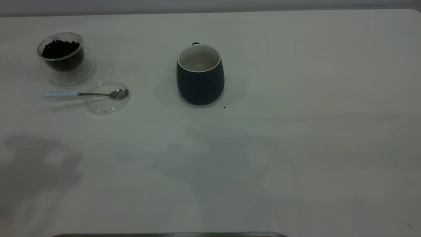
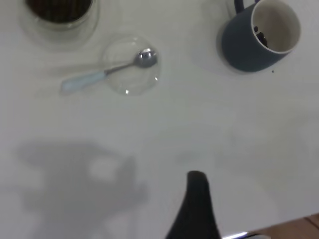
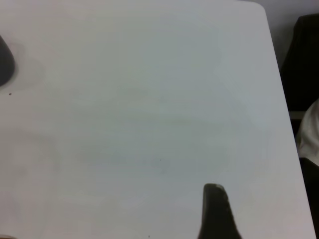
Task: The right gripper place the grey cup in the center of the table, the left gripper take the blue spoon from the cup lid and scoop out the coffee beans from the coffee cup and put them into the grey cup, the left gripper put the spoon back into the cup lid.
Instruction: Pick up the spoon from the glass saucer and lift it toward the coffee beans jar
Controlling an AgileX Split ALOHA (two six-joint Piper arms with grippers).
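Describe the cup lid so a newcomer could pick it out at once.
On the white table, look left of the grey cup. In front of the bean-filled coffee cup lies a flat clear disc, the cup lid; only it holds the blue spoon.

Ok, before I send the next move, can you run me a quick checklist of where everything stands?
1. Grey cup upright near the middle of the table: ok.
2. Coffee beans in the grey cup: a few show in the left wrist view: ok.
3. Blue spoon, bowl resting in the cup lid, handle out over the table: ok.
4. Coffee cup upright, holding beans: ok.
5. Left gripper and right gripper clear of everything: ok.
6. Dark speck beside the grey cup, spilled bean or not: cannot tell.
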